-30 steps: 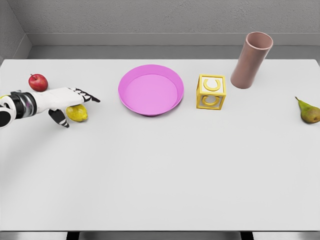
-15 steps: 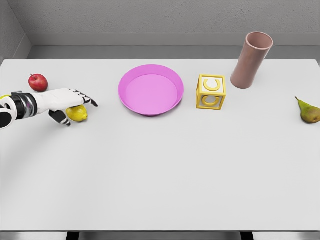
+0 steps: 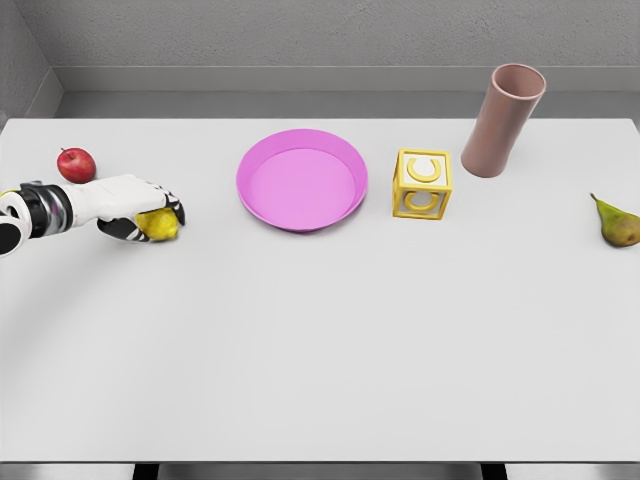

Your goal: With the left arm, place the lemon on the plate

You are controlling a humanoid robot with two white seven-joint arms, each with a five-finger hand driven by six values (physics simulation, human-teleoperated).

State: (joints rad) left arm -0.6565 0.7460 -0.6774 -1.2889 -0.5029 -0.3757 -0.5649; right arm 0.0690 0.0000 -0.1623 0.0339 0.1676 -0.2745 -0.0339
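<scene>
The yellow lemon (image 3: 160,226) lies on the white table at the far left. My left hand (image 3: 150,212) has its fingers curled over the lemon's top and its thumb against the near side, so it grips the fruit, which still rests on the table. The white forearm comes in from the left edge. To the right of the hand sits the pink plate (image 3: 258,160), with nothing on it. My right arm does not show.
A red apple (image 3: 76,164) sits just behind the left wrist. Right of the plate stands a yellow letter block (image 3: 422,184), then a tall pink cup (image 3: 503,121). A pear (image 3: 618,224) lies at the right edge.
The left hand's fingers were stretched out above the lemon; they have now curled down and closed around it. The lemon has stayed in place.
</scene>
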